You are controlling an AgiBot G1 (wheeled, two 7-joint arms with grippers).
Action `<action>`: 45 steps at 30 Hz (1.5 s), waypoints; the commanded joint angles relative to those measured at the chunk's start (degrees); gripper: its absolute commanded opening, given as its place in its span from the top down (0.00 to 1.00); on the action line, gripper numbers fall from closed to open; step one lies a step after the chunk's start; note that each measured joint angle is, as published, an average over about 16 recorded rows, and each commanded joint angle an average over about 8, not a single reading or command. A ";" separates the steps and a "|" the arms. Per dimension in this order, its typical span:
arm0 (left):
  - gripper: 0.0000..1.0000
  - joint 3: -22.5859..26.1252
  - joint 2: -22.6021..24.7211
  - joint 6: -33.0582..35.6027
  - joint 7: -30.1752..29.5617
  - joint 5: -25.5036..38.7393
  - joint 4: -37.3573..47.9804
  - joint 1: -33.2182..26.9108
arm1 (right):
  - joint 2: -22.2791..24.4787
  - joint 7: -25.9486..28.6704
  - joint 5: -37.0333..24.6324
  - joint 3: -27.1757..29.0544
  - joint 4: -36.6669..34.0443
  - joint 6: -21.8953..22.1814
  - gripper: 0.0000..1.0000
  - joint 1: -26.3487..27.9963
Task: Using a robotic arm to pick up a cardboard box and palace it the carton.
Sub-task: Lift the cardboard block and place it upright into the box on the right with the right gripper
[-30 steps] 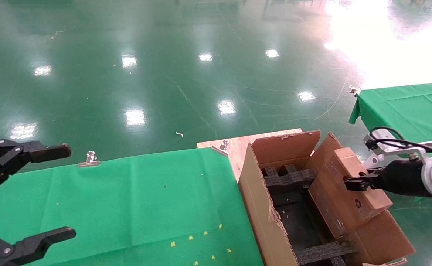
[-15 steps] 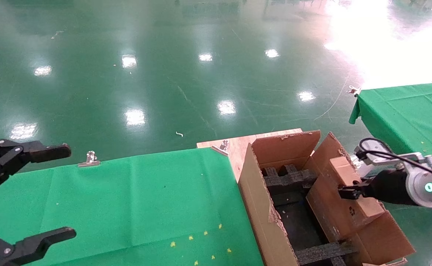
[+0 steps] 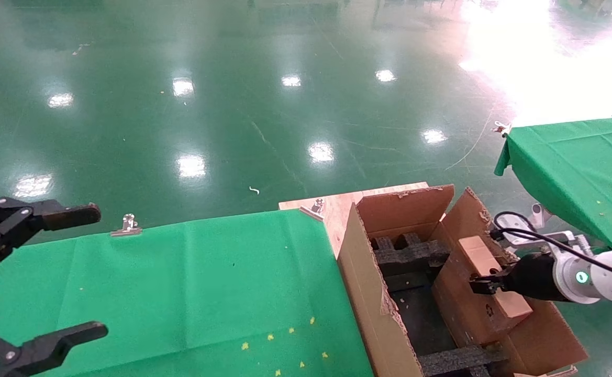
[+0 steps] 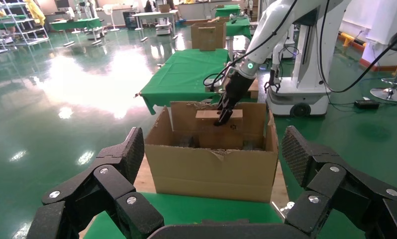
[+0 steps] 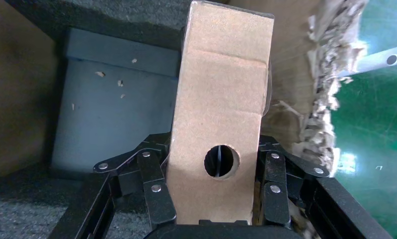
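The small brown cardboard box [image 3: 473,309] stands on edge, partly down inside the large carton [image 3: 374,298] and close to its right wall. My right gripper [image 3: 481,285], on the white robotic arm [image 3: 609,280], is shut on the box's top end. In the right wrist view its fingers [image 5: 154,184] clamp both sides of the cardboard box [image 5: 218,99], whose narrow face has a round hole. Black foam inserts [image 3: 410,251] line the carton. My left gripper [image 3: 92,272] hangs open over the green table at far left, empty. The left wrist view shows the carton [image 4: 211,169] with the box [image 4: 206,130] in it.
The carton sits on a wooden board [image 3: 337,207] at the right end of the green-clothed table [image 3: 180,283]. Metal clips [image 3: 126,225] hold the cloth. A second green table [image 3: 572,157] stands to the right. The carton's ragged right flap [image 3: 541,340] leans outward under my right arm.
My right gripper has gone down and a little to the left with the cardboard box, sinking it deeper into the carton. The left arm has not moved.
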 commanded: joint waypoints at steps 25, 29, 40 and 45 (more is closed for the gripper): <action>0.00 0.05 -0.02 -0.02 0.02 -0.03 0.00 -0.01 | -5.82 -13.05 14.16 5.63 -10.92 -0.31 1.00 -13.03; 0.00 0.06 -0.02 -0.02 0.03 -0.04 0.00 -0.01 | -6.05 -15.71 15.97 7.01 -11.88 -1.22 1.00 -13.80; 0.00 0.06 -0.03 -0.05 0.04 -0.05 0.02 0.00 | -6.28 -19.18 17.60 8.73 -12.76 -2.59 0.00 -14.26; 0.00 0.06 -0.03 -0.04 0.04 -0.06 0.02 0.00 | -6.23 -18.72 17.43 8.52 -12.60 -2.51 0.00 -14.17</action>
